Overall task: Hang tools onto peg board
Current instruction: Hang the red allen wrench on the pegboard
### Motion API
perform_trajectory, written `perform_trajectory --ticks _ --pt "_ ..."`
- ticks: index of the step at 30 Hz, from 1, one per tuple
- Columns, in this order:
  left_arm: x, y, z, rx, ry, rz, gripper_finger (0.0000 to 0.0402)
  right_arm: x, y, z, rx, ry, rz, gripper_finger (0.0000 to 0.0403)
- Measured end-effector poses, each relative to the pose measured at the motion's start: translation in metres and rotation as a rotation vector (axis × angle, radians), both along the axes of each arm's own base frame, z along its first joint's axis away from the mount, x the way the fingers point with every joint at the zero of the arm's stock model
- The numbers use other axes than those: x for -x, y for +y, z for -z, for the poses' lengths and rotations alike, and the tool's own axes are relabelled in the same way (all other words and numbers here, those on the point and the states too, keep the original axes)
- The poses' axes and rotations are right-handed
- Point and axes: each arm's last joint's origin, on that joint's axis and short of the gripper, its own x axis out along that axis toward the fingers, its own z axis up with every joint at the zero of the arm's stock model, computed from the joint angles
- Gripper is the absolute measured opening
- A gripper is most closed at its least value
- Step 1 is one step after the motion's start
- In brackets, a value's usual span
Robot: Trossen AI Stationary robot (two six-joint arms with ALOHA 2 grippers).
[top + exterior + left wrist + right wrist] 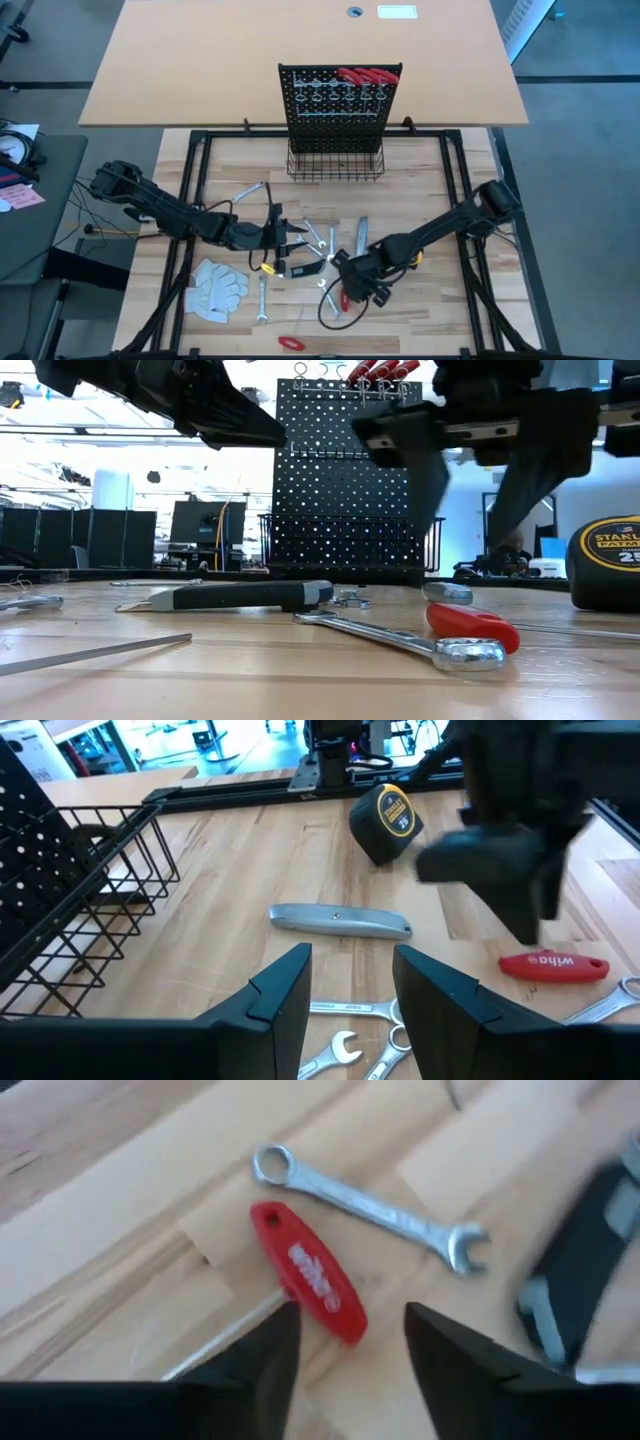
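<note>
Red plastic marks the tool nearest the right gripper (345, 1342): a red-handled tool (308, 1272) with white lettering, lying flat on the wooden table (430, 180) at about five o'clock from the table's middle in the high view. Its handle looks smooth, rounded and slightly tapered, likely light and stiff, and probably a little slippery; I would take it across the thick middle of the handle, where the jaws get flat purchase. The right gripper hangs just above it, its two dark fingers apart and holding nothing.

Just beside the red handle lies a silver wrench (368, 1207), ring at one end, open jaw at the other. It is thin polished steel, hard and slick, and lies so flat on the wood that a pinch across its narrow shank would be the sensible hold.

Further out, at about nine o'clock from the right gripper, the left gripper (350, 985) hovers with its fingers apart and empty. Ahead of it lies a grey utility knife (340, 921), dull metal with a tapered body, and beyond that a yellow-and-black tape measure (386, 822), chunky and likely the heaviest piece.

At twelve o'clock stands the peg board (340, 105), black perforated metal with red-handled tools (368, 75) already hung along its top row and a wire basket (335, 165) at its base. White work gloves (215, 287) lie at seven o'clock.
</note>
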Motion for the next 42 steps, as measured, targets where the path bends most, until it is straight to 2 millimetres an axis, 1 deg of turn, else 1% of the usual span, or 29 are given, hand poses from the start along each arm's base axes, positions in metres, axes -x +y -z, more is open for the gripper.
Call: perform_trajectory --ticks 3,5,7,10,15,23,26,32,36,42 --pt "0.0 0.002 0.0 0.005 -0.001 -0.007 0.0138 -0.01 0.005 0.005 0.057 0.01 -0.108 0.0249" --pt "-0.001 0.002 0.0 0.007 -0.001 -0.009 0.0138 -0.012 0.009 0.011 0.12 0.047 -0.211 0.0261" --pt "-0.001 0.002 0.0 0.007 -0.001 -0.009 0.0138 -0.015 0.013 0.019 0.163 0.076 -0.288 0.0262" --pt "0.0 0.002 0.001 0.01 0.004 -0.011 0.0138 -0.021 0.02 0.023 0.191 0.075 -0.361 0.0255" --pt "0.0 0.002 0.001 0.025 0.005 -0.015 0.0138 -0.027 0.026 0.02 0.196 0.035 -0.396 0.023" --pt "0.0 0.002 0.001 0.024 0.009 -0.015 0.0138 -0.03 0.016 0.021 0.186 0.06 -0.339 0.0182" --pt "0.0 0.002 0.001 0.024 0.008 -0.015 0.0138 -0.033 0.007 0.027 0.174 0.105 -0.265 0.0169" --pt "0.0 0.002 0.002 0.031 0.008 -0.017 0.0138 -0.039 -0.013 0.027 0.091 0.19 0.021 0.0144" --pt "0.0 0.002 0.001 0.028 0.009 -0.016 0.0138 -0.038 -0.025 0.015 0.028 0.231 0.212 0.0123" --pt "0.001 0.002 0.003 0.024 0.023 -0.015 0.0138 -0.032 -0.036 -0.009 -0.048 0.259 0.404 0.0102"
